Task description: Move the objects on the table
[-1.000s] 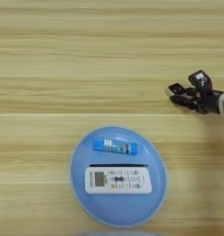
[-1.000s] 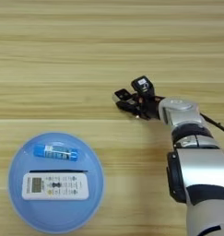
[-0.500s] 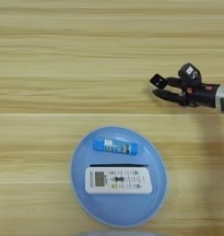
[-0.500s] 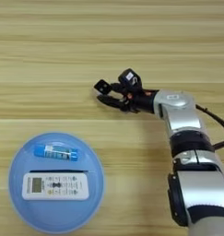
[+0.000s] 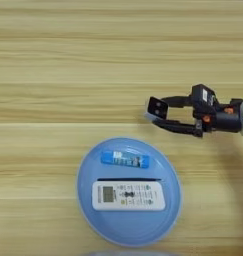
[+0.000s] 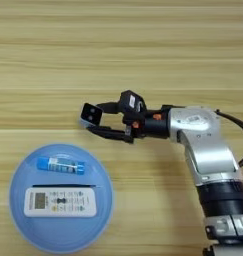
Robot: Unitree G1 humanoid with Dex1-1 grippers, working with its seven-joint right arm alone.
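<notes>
Blue plate sat at bench's near edge, left of middle. On plate: glue-stick tube lay crosswise on far part; white remote lay just nearer, screen end left; thin black stick along remote's far side. Right of plate, off its rim, hand held a small black-and-white block between two black fingers. Silver forearm ran in from bench's near right corner.

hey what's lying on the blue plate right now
On the plate: a glue stick and a white remote, with a thin black stick between them. The plate under them is only partly hidden.
</notes>
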